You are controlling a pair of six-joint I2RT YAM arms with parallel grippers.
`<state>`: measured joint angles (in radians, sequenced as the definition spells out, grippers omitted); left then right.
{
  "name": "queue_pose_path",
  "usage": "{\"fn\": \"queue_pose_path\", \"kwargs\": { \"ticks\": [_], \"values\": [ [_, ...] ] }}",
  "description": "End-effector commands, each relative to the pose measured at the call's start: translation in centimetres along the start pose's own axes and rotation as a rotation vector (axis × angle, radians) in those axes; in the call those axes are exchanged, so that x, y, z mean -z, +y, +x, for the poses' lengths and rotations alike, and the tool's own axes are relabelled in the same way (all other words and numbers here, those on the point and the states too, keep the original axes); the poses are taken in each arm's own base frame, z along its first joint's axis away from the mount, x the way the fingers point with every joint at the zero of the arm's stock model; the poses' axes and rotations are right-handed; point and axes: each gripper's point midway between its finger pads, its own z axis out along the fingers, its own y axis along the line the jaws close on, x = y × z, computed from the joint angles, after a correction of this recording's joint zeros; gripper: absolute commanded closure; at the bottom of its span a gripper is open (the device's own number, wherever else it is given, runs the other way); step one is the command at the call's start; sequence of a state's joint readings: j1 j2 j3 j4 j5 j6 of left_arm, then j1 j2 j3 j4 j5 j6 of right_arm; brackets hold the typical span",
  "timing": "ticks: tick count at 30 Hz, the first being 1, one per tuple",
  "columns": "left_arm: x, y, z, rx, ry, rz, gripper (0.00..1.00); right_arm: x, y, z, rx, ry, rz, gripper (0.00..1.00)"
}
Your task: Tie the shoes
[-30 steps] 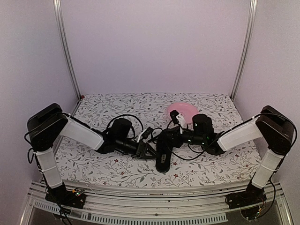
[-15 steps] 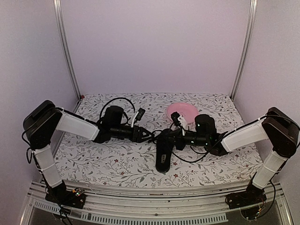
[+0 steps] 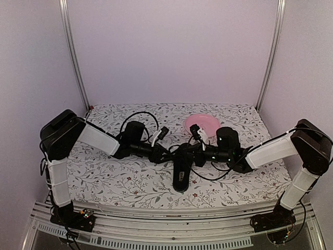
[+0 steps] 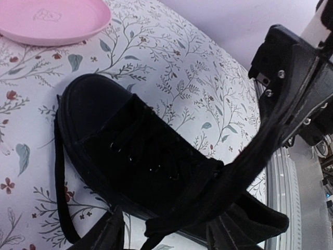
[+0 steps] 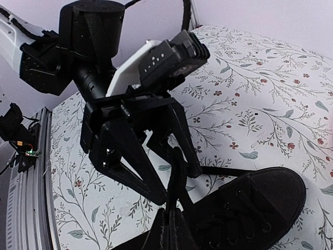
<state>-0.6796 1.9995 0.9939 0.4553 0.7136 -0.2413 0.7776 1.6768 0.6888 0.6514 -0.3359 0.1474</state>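
Observation:
The black shoe (image 3: 181, 171) lies on the floral cloth, toe toward the pink plate; it also shows in the left wrist view (image 4: 130, 156) and the right wrist view (image 5: 250, 213). My right gripper (image 5: 174, 217) is shut on a black lace (image 5: 175, 200) and holds it taut just over the shoe's left side. In the left wrist view the lace (image 4: 234, 177) runs up to the right gripper (image 4: 285, 117). My left gripper (image 4: 164, 239) is open with the lace passing between its fingers (image 5: 132, 166). In the top view both grippers, left (image 3: 165, 154) and right (image 3: 188, 153), meet at the shoe's far end.
A pink plate (image 3: 202, 124) sits behind the shoe at the back right, also in the left wrist view (image 4: 52, 21). A loose lace (image 4: 58, 198) trails on the cloth beside the shoe. Arm cables loop over the cloth (image 3: 140, 117). The metal front rail (image 3: 166, 219) edges the table.
My left gripper shifted a little toward the back of the table, staying near the shoe. My right gripper shifted slightly, then held still on the lace.

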Motion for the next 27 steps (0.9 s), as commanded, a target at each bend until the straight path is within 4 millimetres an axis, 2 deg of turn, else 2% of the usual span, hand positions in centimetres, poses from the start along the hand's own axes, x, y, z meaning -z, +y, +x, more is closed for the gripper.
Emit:
{"fn": "queue_pose_path", "kwargs": {
  "ticks": [1, 5, 10, 14, 16, 19, 22, 27],
  "values": [
    [-0.5, 0.4, 0.5, -0.004, 0.019, 0.020, 0.51, -0.1, 0.2, -1.1, -0.005, -0.030, -0.011, 0.98],
    [-0.6, 0.5, 0.8, 0.011, 0.025, 0.023, 0.69, 0.0, 0.2, -1.2, -0.004, -0.032, -0.012, 0.98],
    [-0.1, -0.2, -0.1, 0.033, -0.001, 0.031, 1.00, 0.1, 0.6, -2.2, 0.026, -0.051, -0.023, 0.98],
    [0.4, -0.8, -1.2, 0.083, -0.026, 0.026, 1.00, -0.1, 1.3, -4.1, 0.074, -0.093, -0.055, 0.98],
    [1.0, -1.8, -2.6, 0.094, -0.051, 0.042, 1.00, -0.1, 1.8, -5.1, 0.093, -0.120, -0.074, 0.98],
    [1.3, -2.3, -3.0, 0.126, -0.053, 0.052, 1.00, -0.5, 2.3, -6.2, 0.113, -0.145, -0.095, 0.98],
    [1.4, -2.4, -3.2, 0.151, -0.046, 0.050, 1.00, -1.1, 2.5, -6.2, 0.139, -0.159, -0.096, 0.98],
    [1.4, -2.2, -3.8, 0.180, -0.032, 0.028, 1.00, -2.1, 1.1, -4.3, 0.175, -0.159, -0.022, 0.98]
  ]
}}
